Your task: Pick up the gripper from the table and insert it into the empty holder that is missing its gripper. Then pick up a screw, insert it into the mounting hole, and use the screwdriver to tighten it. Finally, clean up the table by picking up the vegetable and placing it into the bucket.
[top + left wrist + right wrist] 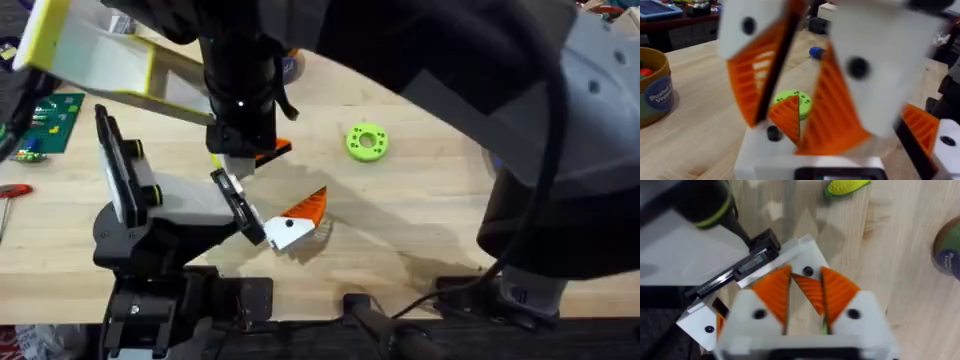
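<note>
Wooden table (420,230): open bare surface right of centre; green disc (367,141) lies alone there. Vegetable (847,186) lies flat near the bucket (655,85), apart from it, and both are cut off by frame edges. Left gripper (800,107) is wide open; right gripper (806,296) has a narrow gap between the pads, around an orange ribbed piece (810,291); whether it is gripped cannot be told.

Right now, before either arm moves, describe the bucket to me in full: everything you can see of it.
The bucket is a small round tub with an orange-brown wall, plastic by its look, and a dark blue label with pale lettering on its side. It stands upright and open-topped on the wooden table. A red piece lies inside, with something green beside it. Its far side is cut off by the picture's edge. Nothing but the table touches its outside.
</note>
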`<action>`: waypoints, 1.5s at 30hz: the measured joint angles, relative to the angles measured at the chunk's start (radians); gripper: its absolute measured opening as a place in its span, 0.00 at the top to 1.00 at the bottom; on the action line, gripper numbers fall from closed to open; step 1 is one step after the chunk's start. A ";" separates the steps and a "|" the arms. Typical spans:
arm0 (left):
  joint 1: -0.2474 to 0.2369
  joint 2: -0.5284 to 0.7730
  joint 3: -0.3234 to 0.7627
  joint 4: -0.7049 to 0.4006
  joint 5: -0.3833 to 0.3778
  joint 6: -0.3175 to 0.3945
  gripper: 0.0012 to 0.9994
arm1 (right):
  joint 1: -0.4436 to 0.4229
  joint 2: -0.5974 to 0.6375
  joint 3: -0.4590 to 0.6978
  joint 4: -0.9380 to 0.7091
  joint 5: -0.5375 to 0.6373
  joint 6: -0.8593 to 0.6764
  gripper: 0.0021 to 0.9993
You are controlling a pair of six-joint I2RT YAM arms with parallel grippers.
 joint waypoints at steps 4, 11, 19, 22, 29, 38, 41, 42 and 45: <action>0.000 0.000 0.000 0.000 0.003 0.001 0.01 | -0.005 0.000 0.002 -0.004 0.023 -0.003 0.17; 0.000 0.000 0.000 0.000 0.003 0.002 0.01 | -0.015 0.000 0.008 -0.007 0.032 0.001 0.01; 0.000 0.000 0.000 0.000 0.005 0.004 0.01 | -0.015 0.000 0.008 -0.010 0.032 0.008 0.01; 0.000 0.000 0.000 0.001 0.003 0.004 0.01 | -0.015 0.000 0.009 -0.013 0.032 0.009 0.01; 0.000 0.000 0.000 0.002 -0.001 0.005 0.01 | -0.012 -0.007 0.009 -0.031 0.031 0.018 0.01; 0.000 0.000 0.000 0.004 -0.016 0.008 0.49 | -0.021 -0.080 0.008 -0.101 0.017 0.030 0.01; 0.000 0.000 0.000 0.004 -0.018 0.011 0.93 | -0.046 -0.126 0.008 -0.141 0.016 0.031 0.01; 0.000 0.000 0.000 0.004 -0.019 0.013 0.98 | -0.058 -0.142 0.008 -0.148 0.017 0.031 0.01; 0.000 0.000 0.000 0.004 -0.021 0.013 1.00 | -0.093 -0.191 0.008 -0.151 0.017 0.031 0.01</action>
